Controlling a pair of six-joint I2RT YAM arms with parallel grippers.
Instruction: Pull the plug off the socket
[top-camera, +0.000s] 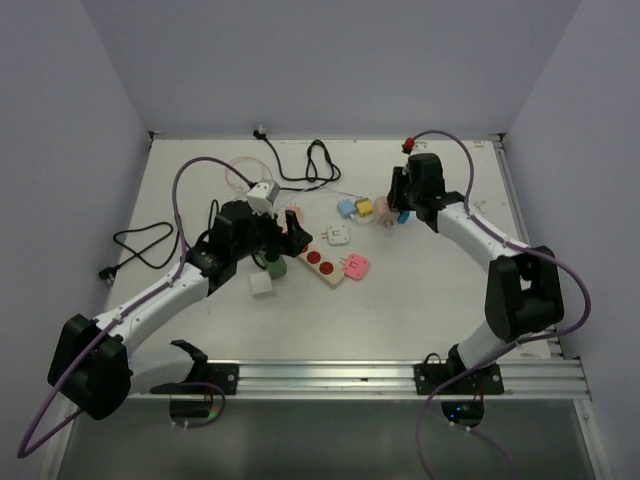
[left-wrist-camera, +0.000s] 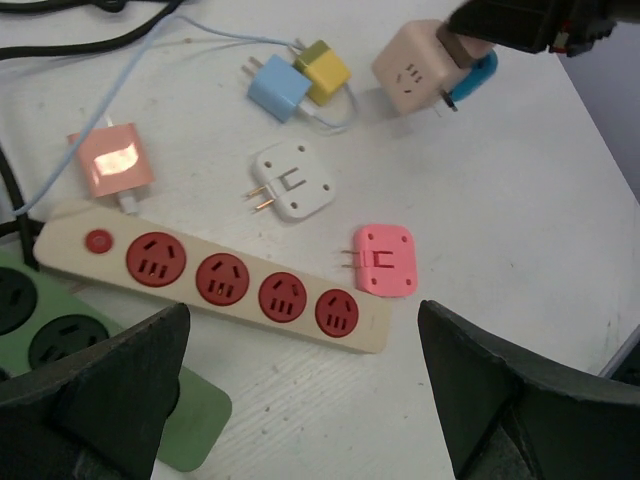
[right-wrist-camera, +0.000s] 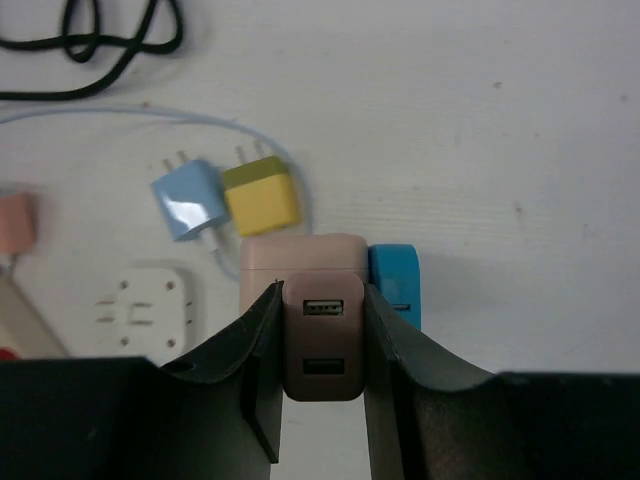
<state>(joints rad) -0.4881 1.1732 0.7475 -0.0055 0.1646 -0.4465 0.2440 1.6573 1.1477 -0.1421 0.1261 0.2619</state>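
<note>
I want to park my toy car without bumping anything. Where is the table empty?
Best spot: the bare table between the pink adapter, the right arm and the front rail. It is crowded around the power strip, the small chargers and the beige plug in the right gripper.

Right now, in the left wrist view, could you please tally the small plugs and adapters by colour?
Pink: 2, pink charger, pink adapter
Blue: 2, light blue charger, blue plug
Yellow: 1, yellow charger
White: 1, white adapter
Beige: 1, beige cube
Total: 7
</note>
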